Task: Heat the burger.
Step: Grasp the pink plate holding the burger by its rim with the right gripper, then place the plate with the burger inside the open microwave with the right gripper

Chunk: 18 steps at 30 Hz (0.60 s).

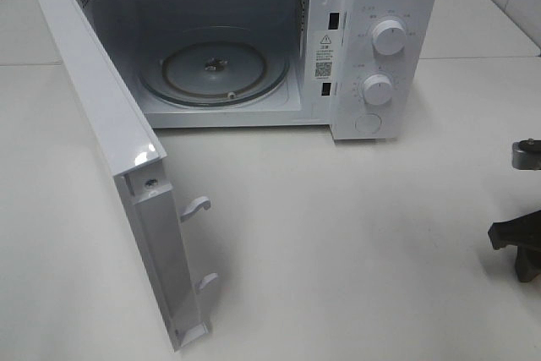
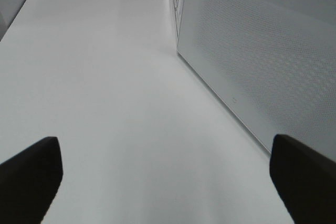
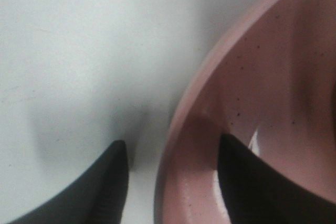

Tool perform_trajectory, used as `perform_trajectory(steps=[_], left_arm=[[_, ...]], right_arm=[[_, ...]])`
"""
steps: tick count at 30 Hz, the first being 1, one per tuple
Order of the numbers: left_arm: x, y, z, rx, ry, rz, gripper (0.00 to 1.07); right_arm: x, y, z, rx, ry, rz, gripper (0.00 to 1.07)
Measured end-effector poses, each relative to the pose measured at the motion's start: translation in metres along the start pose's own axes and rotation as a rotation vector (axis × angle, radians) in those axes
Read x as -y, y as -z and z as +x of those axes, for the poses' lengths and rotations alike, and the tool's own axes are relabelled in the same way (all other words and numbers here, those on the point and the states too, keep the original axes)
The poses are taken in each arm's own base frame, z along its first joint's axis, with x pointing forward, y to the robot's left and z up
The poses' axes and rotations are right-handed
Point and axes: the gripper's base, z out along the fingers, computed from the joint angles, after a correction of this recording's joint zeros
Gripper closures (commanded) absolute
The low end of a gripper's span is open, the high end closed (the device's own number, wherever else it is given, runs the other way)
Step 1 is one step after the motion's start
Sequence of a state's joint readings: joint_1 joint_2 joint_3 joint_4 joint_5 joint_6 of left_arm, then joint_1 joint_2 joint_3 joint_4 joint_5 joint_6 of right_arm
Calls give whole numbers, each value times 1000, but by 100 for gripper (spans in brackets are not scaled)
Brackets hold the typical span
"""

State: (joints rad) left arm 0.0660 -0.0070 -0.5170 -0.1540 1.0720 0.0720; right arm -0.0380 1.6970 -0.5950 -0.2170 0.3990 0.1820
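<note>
Straddling the rim of a pink plate (image 3: 262, 77) with the right gripper (image 3: 172, 140) partly open: one fingertip outside above the white table (image 1: 338, 234), the other inside the dish, gaps on both sides, nothing clamped. Hanging spread wide and empty just beside the microwave (image 1: 372, 40) door (image 1: 110, 150): left gripper (image 2: 164, 138). Door swung out toward lower left of the high view, glass turntable (image 1: 215, 69) upper centre. Burger hidden in every view; whereabouts cannot be told.
</note>
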Motion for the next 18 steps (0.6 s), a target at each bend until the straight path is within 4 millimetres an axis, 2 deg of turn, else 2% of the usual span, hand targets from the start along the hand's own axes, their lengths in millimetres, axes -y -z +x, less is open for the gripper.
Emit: perform_trajectory(steps=[1, 2, 3, 4, 5, 18], left_arm=[[0, 0, 0, 0, 0, 0, 7], [0, 0, 0, 0, 0, 0, 7], [0, 0, 0, 0, 0, 0, 7], [0, 0, 0, 0, 0, 0, 7], [0, 0, 0, 0, 0, 0, 7], [0, 0, 0, 0, 0, 0, 7]], right_arm=[[1, 0, 0, 1, 7, 7, 83], [1, 0, 0, 2, 15, 12, 90], [1, 0, 0, 2, 15, 12, 90], [1, 0, 0, 3, 20, 15, 105], [1, 1, -1, 8, 22, 16, 107], [-2, 7, -2, 18, 41, 44, 107]])
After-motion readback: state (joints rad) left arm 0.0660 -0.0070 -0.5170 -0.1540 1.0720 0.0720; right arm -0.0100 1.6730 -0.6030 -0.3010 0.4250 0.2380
